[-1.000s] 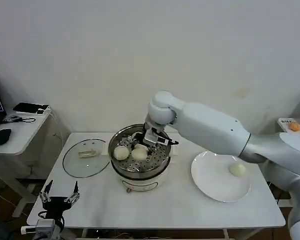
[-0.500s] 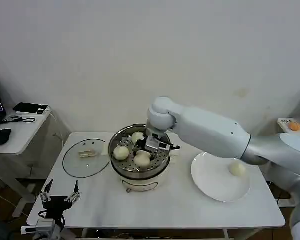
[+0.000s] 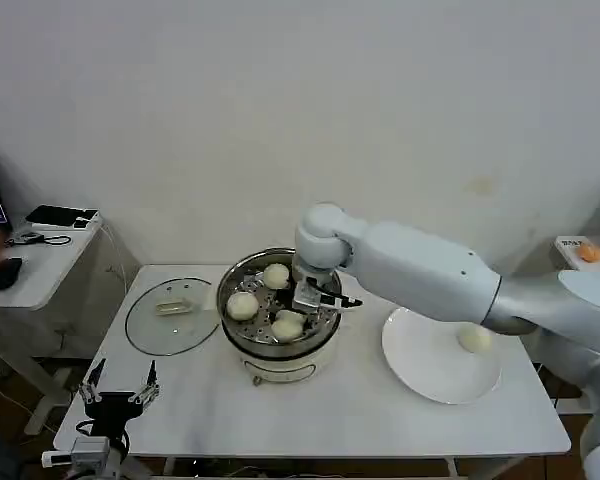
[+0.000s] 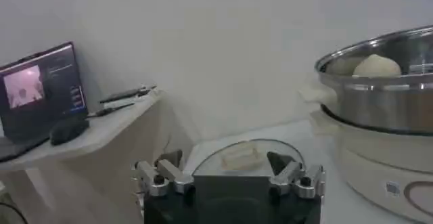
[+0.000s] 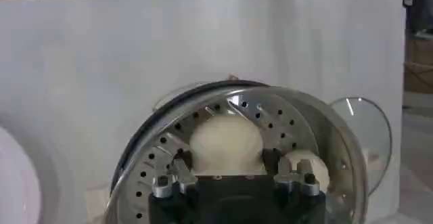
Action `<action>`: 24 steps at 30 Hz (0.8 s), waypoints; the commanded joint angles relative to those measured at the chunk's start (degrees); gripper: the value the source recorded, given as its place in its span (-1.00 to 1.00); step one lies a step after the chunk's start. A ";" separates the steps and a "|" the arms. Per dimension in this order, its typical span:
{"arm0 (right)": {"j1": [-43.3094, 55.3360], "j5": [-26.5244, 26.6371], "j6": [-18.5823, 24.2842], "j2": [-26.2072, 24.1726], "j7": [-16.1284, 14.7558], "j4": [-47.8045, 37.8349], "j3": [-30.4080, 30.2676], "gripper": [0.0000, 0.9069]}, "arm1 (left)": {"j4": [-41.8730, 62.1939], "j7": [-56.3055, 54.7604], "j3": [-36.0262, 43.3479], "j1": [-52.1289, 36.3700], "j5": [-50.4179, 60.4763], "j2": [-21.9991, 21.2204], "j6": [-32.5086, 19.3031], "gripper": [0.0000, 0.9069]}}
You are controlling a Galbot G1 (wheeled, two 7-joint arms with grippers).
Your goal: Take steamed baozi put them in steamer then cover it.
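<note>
Right gripper [image 3: 318, 297] hung in the shiny round steel steamer [image 3: 242, 337] at frame centre, fingers spread around a pale cream bun [image 5: 225, 142]; soft, light, easily dented, best cradled by its sides; left gripper [image 3: 119, 397] waited lower left, fingers apart.

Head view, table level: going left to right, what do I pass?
Left gripper off the near corner → glass lid → steamer with three baozi, right gripper over it → white plate → last baozi on the plate.
</note>
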 commanded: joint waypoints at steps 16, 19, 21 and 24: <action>-0.29 -0.17 -0.19 0.35 1.65 -0.46 -0.02 1.00 | 0.35 0.09 -0.23 -0.25 -0.05 0.06 0.07 1.00; 0.40 -0.04 -0.28 -0.82 2.06 -0.32 0.93 1.00 | 0.47 0.09 -0.36 -0.26 -0.13 0.15 0.07 1.00; 0.87 0.32 -0.59 -1.81 2.51 -0.07 2.10 1.00 | 0.74 0.06 -0.31 -0.39 -0.12 0.13 0.07 1.00; 1.73 1.18 -1.25 -4.97 3.83 0.70 4.44 1.00 | 0.84 0.09 0.13 -0.66 -0.08 -0.07 0.11 1.00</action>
